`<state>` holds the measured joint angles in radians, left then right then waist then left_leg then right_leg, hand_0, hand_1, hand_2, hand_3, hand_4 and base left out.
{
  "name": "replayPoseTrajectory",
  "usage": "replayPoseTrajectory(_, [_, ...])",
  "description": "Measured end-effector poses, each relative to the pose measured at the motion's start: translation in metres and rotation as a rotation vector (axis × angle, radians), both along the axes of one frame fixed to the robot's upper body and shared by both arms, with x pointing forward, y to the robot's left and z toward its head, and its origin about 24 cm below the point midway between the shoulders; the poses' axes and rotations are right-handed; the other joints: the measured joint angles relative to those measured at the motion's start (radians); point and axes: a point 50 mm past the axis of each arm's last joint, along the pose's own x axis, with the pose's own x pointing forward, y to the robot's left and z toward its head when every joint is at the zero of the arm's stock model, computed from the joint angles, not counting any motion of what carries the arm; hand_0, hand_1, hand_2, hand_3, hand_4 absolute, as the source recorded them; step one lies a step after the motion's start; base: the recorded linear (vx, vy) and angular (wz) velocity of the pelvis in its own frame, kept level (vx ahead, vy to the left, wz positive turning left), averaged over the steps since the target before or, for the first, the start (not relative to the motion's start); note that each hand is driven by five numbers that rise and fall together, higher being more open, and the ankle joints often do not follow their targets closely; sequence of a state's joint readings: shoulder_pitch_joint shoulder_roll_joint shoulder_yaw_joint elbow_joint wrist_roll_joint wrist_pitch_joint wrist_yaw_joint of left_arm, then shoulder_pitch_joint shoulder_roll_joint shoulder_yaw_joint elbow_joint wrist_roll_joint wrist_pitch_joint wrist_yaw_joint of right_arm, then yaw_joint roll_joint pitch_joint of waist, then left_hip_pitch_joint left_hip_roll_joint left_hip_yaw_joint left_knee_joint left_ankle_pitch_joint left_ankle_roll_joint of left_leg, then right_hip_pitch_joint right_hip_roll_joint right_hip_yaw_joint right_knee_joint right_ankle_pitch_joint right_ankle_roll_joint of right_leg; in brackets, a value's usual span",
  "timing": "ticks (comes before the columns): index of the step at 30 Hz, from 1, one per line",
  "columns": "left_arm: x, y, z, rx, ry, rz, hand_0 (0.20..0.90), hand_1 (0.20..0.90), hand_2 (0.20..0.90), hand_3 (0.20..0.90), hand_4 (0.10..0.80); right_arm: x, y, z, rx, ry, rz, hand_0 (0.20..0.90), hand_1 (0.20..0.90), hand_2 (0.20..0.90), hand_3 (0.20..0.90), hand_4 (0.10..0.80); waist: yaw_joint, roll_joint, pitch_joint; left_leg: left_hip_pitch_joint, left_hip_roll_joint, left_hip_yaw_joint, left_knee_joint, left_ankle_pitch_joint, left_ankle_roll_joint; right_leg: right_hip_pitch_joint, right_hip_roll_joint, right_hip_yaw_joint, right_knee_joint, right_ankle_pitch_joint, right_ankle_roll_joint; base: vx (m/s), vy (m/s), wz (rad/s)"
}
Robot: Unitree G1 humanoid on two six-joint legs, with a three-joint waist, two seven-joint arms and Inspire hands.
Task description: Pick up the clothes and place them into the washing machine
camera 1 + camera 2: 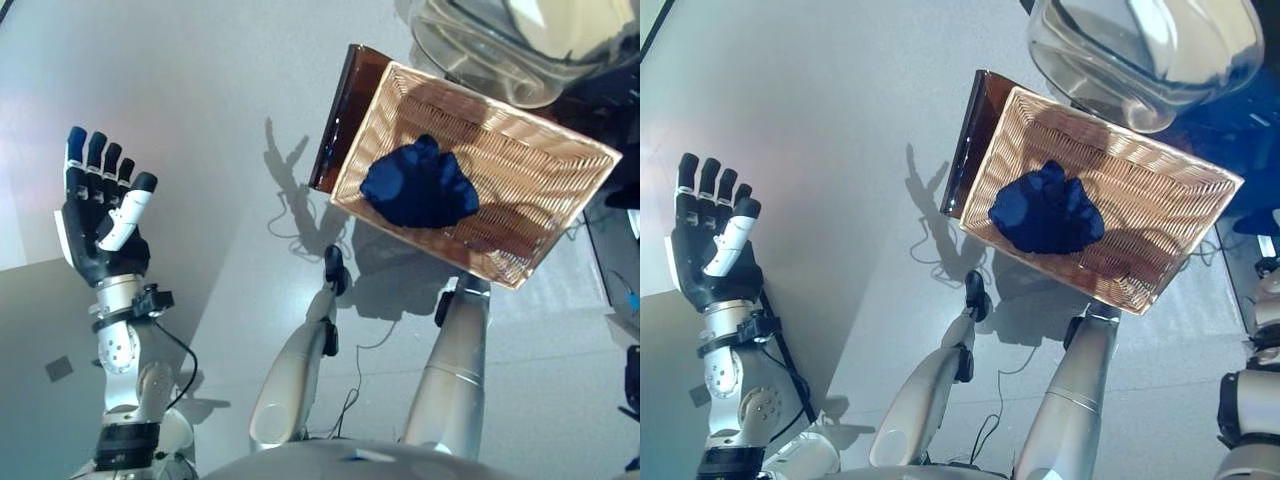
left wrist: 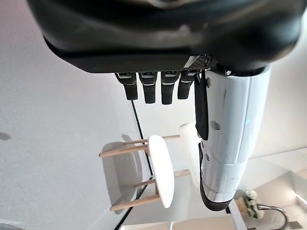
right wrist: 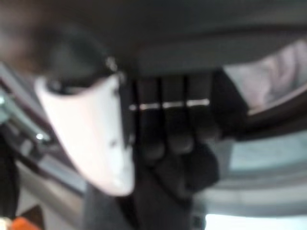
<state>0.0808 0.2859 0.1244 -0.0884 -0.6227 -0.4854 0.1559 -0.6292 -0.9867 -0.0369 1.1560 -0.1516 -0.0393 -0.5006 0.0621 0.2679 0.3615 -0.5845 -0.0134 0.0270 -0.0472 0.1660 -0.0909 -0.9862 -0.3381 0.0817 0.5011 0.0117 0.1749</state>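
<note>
A dark blue garment (image 1: pixel 1045 212) lies bunched in a wicker basket (image 1: pixel 1160 200) on a dark brown stand ahead of me. Just beyond the basket is the washing machine's clear domed door (image 1: pixel 1140 50). My left hand (image 1: pixel 100 225) is raised at the far left, well away from the basket, with its fingers straight and nothing in it. My right hand (image 3: pixel 172 124) shows only in its wrist view, close up and blurred, with a dark mass past it that I cannot identify.
The dark brown stand shows along the basket's left side. Grey floor (image 1: pixel 200 100) spreads left of the basket. A white stool with wooden legs (image 2: pixel 160 170) shows in the left wrist view.
</note>
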Motion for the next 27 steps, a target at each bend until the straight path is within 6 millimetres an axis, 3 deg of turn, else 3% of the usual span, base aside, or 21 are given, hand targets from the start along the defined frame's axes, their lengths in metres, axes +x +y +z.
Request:
replayPoseTrajectory(6, [-0.003,0.009,0.002,0.005,-0.008,0.042,0.900,0.900,0.900,0.900,0.800,-0.005,0.001,-0.005,-0.021,0.011,0.003,0.200,0.200,0.200,0.200,0.300,-0.016,0.000,0.000,0.003,0.001,0.002,0.000,0.000,0.000,0.001,0.002,0.003,0.000,0.000,-0.001,0.017,0.001,-0.05])
replayPoseTrajectory(10, [-0.002,0.009,0.002,0.007,-0.005,0.042,0.900,0.900,0.900,0.900,0.800,-0.013,-0.004,-0.014,0.081,-0.072,-0.049,0.200,0.200,0.200,0.200,0.300,-0.021,0.000,0.000,0.036,0.001,0.005,-0.006,-0.001,0.001,0.029,0.003,0.006,-0.002,0.000,-0.001,0.037,-0.003,-0.05])
replayPoseTrajectory(14, [-0.003,0.011,-0.002,0.009,0.013,0.051,0.900,0.900,0.900,0.900,0.800,-0.024,-0.013,-0.019,0.311,-0.366,-0.183,0.200,0.200,0.200,0.200,0.300,-0.022,0.003,-0.002,0.090,0.000,0.009,-0.012,-0.007,0.004,0.084,0.003,0.009,-0.017,-0.004,0.005,0.045,0.006,-0.08])
replayPoseTrajectory(20, [-0.006,0.012,-0.004,0.020,0.028,0.061,0.900,0.900,0.900,0.900,0.800,-0.031,-0.018,-0.007,0.508,-0.781,-0.261,0.200,0.200,0.200,0.200,0.300,-0.020,0.013,-0.009,0.104,-0.001,0.019,-0.012,-0.008,0.005,0.090,0.004,0.020,-0.017,-0.004,0.006,0.022,-0.003,-0.04])
replayPoseTrajectory(25, [-0.006,0.012,-0.004,0.022,0.028,0.061,0.900,0.900,0.900,0.900,0.800,-0.036,-0.022,0.004,0.489,-0.873,-0.316,0.200,0.200,0.200,0.200,0.300,-0.020,0.034,-0.021,0.104,0.000,0.020,-0.015,-0.008,0.005,0.090,0.005,0.019,-0.016,-0.003,0.005,0.012,-0.042,0.02])
replayPoseTrajectory(27, [-0.006,0.012,-0.004,0.023,0.032,0.058,0.900,0.900,0.900,0.900,0.800,-0.040,-0.026,0.019,0.482,-0.966,-0.358,0.200,0.200,0.200,0.200,0.300,-0.017,0.051,-0.026,0.105,0.000,0.020,-0.017,-0.008,0.005,0.090,0.004,0.019,-0.017,-0.003,0.006,0.015,-0.031,0.04])
